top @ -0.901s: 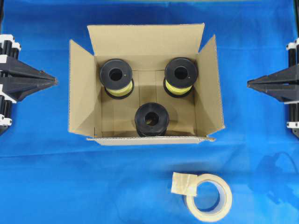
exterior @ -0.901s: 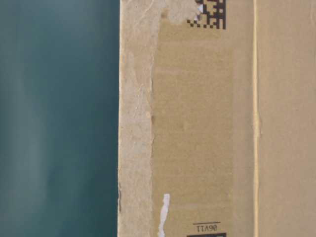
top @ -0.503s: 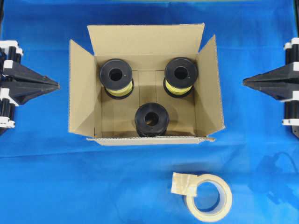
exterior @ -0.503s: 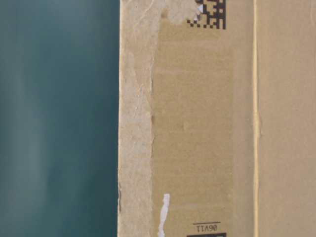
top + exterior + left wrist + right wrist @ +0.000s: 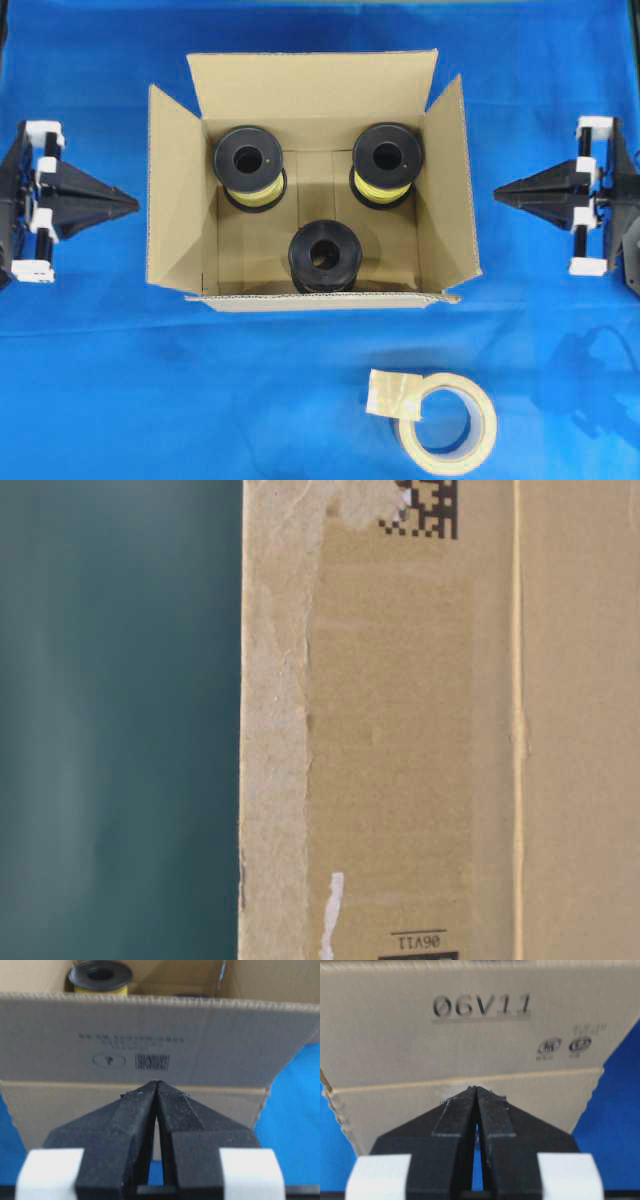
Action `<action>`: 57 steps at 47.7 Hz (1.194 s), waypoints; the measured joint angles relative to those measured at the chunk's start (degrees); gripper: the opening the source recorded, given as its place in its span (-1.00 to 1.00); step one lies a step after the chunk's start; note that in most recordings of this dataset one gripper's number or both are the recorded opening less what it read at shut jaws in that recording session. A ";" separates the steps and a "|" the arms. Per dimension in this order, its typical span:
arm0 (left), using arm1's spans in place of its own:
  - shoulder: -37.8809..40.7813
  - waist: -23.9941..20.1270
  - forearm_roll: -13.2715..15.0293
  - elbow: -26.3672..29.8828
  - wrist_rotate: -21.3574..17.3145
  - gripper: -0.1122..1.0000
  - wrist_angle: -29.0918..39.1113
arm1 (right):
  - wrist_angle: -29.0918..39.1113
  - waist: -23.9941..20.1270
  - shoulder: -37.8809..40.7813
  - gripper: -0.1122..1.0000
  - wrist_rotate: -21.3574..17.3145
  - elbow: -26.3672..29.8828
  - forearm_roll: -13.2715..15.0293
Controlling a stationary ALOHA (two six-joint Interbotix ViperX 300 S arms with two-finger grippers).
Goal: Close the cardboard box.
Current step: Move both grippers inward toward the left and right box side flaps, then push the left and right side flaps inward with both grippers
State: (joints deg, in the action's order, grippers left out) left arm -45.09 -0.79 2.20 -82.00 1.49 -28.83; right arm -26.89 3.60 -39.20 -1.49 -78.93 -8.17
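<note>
**Open carton sits between two closed grippers**

A large brown corrugated cardboard box (image 5: 310,180) stands in the middle of the blue-covered desk (image 5: 150,390), all four flaps up or splayed outward. Inside it are three black-flanged spools (image 5: 325,256), the two at the far side wound with yellow material, the nearer one standing alone toward the front wall. The left gripper (image 5: 132,203) points at the box's left flap from just beside it, its black fingers (image 5: 135,1110) pressed together to a single tip and holding nothing; the left wrist view shows that tip aimed at the printed outer face of the flap. The right gripper (image 5: 497,192) mirrors it on the opposite side, fingers (image 5: 495,1110) likewise shut and empty, facing the flap marked "06V11". Neither tip touches the cardboard in the overhead view. A beige roll of tape (image 5: 447,422), a loose end folded back, lies on the desk in front of the box, well apart from both arms. The table-level camera sees the carton's side wall, with a strip of old tape and a square printed code.
</note>
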 measured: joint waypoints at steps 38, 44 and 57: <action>22.59 0.09 0.00 11.25 -0.79 -0.80 -14.06 | -4.13 -1.05 14.06 -0.80 -0.18 10.99 1.76; 27.51 0.09 0.00 15.12 -0.79 -0.80 -14.24 | -4.13 -1.14 17.40 -0.80 -0.18 14.06 2.64; 33.05 -0.70 0.00 20.74 -0.70 -0.80 -13.27 | -4.13 -1.14 23.99 -0.80 -0.09 19.51 2.81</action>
State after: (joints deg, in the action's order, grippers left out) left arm -12.04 -1.49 2.20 -61.26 0.79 -42.10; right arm -31.03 2.46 -15.21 -1.58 -59.41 -5.36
